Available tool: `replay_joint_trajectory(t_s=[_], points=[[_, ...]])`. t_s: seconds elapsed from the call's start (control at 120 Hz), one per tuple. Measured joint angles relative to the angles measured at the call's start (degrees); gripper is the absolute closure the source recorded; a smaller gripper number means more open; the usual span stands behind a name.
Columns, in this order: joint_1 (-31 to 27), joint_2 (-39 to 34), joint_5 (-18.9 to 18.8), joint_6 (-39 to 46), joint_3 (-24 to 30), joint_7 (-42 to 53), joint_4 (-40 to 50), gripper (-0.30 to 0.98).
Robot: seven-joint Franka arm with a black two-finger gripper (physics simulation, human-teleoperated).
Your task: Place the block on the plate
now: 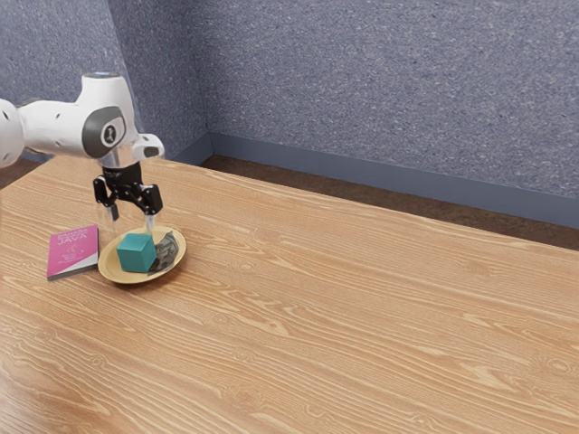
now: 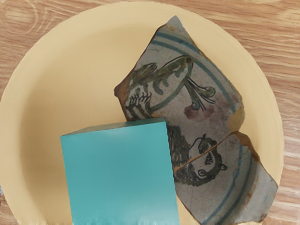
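The pincer point(image 1: 132, 219) points down over the table point(image 1: 344, 298), its two fingers point(image 1: 150, 220) standing well apart, with nothing held between them. Below the fingertips, and clear of them, is the teal block point(image 1: 137, 254), which sits inside the shallow yellow plate point(image 2: 70, 56). The plate lies under the pincer on the wooden tabletop, its rim reaching out past the fingers toward both sides of the exterior view. Sharing the plate with the block, beneath the pincer and toward the exterior view's right, is a broken pottery shard point(image 2: 192, 117), grey with blue-green bands and dark painted figures, a crack running across it. Seen from the hand, the block covers part of the shard; whether it leans on the shard or merely stands close beside it, I cannot tell. Lower than the pincer and off toward the exterior view's left, a pink book point(image 1: 74, 249) with JAVA on its cover lies flat, just beside the plate. The white arm point(image 1: 63, 127) reaches in above the pincer from the exterior view's left, and a speckled blue-grey wall point(image 1: 380, 81) rises beyond the pincer and the table
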State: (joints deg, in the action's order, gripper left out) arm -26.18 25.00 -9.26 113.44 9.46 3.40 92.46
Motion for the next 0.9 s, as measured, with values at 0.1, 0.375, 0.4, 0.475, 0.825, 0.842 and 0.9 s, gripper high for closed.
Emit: replay_joint_trajectory(t_s=[0.1, 0.375, 0.4, 0.475, 0.825, 0.842, 0.9], points=[[0.75, -2.2, 0.02, -0.29, 0.24, 0.95, 0.92, 0.01], [2.64, -7.09, 1.66, -3.34, -0.39, 4.42, 2.86, 0.0], [3.96, -7.42, 1.72, -3.65, -1.44, 4.68, 2.81, 0.0], [7.59, -8.27, 1.86, -4.39, -3.8, 5.41, 2.59, 0.0], [24.5, -14.55, 3.72, -7.54, -18.17, 7.59, 2.82, 0.0], [25.08, -14.75, 3.81, -7.74, -18.52, 7.66, 2.73, 0.0], [26.27, -15.93, 3.96, -8.46, -19.06, 7.9, 2.59, 0.0]])
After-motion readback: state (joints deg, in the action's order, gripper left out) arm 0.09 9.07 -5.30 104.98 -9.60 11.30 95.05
